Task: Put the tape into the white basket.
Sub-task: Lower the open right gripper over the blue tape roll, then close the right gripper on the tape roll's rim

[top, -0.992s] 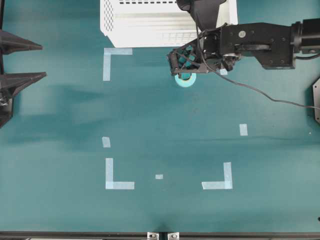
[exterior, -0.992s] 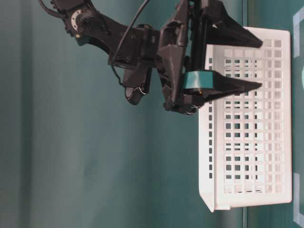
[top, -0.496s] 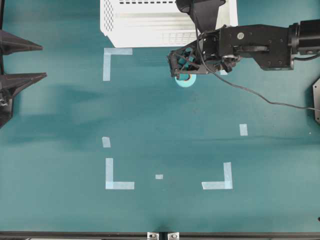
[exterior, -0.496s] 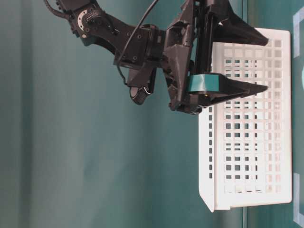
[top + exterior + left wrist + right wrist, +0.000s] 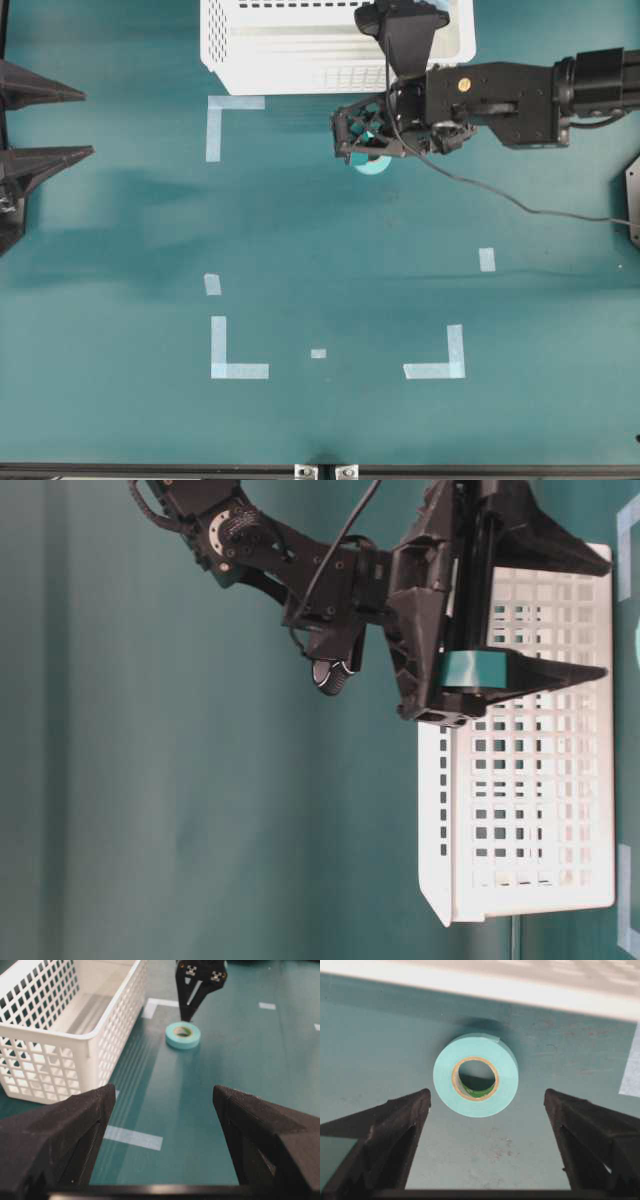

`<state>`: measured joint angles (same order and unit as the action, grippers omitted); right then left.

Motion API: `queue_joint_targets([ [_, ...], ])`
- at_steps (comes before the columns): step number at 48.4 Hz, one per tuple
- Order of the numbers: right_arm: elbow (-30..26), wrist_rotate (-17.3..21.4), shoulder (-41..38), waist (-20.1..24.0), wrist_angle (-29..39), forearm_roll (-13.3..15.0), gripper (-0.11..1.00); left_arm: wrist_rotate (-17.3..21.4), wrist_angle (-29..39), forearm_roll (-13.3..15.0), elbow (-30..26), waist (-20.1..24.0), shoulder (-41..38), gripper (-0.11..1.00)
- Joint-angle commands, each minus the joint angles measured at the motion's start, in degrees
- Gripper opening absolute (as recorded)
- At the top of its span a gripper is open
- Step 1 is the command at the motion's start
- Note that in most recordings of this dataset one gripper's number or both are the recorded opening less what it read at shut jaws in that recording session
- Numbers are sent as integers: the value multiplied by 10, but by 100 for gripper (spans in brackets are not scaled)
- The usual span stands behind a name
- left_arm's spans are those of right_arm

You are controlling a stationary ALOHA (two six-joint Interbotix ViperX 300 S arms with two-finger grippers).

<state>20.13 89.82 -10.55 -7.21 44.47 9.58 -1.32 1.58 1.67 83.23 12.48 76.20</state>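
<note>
The right gripper (image 5: 485,1105) hangs over the tape (image 5: 475,1074) with its jaws spread wide, one finger at eight o'clock and one at four o'clock of the roll in the wrist view, neither touching it. The tape lies flat on the green table (image 5: 330,260), its centre hole facing up, just outside the white basket (image 5: 290,50), whose near wall runs at twelve o'clock of the roll. In the left wrist view the basket (image 5: 75,1035) shows nothing inside. The left gripper (image 5: 162,1125) waits at the table's nine o'clock edge, jaws wide and holding nothing. Bare tabletop stretches from the tape toward six o'clock, crossed only by pale tape corner marks (image 5: 235,360).
</note>
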Motion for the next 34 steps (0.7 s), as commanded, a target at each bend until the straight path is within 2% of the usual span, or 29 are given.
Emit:
queue_joint_targets([
  [1, -4, 3, 4, 4, -16, -1, 98, -1, -2, 1, -6, 2, -7, 86],
  [10, -3, 5, -15, 7, -45, 0, 98, -1, -1, 1, -6, 3, -6, 86],
  [34, -3, 13, -26, 7, -39, 3, 98, -2, 4, 1, -7, 2, -4, 86],
])
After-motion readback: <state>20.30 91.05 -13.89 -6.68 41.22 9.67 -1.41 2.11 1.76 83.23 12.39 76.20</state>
